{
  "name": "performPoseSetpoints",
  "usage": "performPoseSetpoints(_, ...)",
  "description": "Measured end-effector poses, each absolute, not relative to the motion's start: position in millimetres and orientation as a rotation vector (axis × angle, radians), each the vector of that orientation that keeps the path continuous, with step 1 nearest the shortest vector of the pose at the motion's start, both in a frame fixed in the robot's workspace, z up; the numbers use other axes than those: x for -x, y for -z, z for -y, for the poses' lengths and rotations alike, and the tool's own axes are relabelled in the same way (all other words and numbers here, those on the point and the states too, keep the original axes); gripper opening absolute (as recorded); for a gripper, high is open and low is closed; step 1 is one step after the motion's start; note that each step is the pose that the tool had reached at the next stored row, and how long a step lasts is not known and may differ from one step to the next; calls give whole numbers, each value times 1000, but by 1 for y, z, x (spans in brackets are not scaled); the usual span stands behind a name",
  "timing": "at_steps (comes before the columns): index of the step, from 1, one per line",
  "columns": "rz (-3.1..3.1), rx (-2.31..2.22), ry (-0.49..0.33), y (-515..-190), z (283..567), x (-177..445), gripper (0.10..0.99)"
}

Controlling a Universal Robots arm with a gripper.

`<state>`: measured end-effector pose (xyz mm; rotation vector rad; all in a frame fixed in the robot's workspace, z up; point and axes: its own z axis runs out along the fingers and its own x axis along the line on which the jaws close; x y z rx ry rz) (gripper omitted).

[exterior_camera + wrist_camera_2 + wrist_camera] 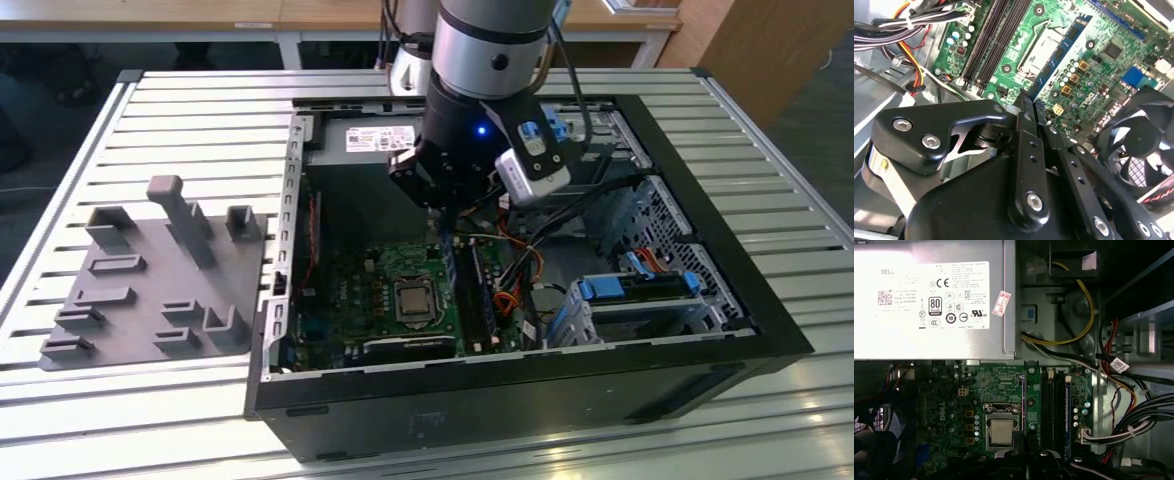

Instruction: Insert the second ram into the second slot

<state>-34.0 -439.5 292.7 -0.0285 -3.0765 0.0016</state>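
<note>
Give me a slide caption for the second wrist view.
End effector clamped on the blue memory stick, above the green motherboard and not yet in the black memory slots.

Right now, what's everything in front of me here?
table: one, silver slatted, under everything
holder tray: one, grey, exterior view's left of the case
computer case: one, black, open on the table
motherboard: one, green, inside the case
power supply: one, silver, beside the motherboard
fan: one, black, by the motherboard
cables: one bundle, mixed colours, inside the case
second ram: one, blue-green, held above the motherboard
end effector: one, black, shut on the second ram
arm: one, silver and black, over the case
</note>
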Motion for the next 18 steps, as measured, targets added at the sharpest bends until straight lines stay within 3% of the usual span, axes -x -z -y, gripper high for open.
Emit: performPoseSetpoints(18, 3077, 9, -2, -281, 443, 33, 137)
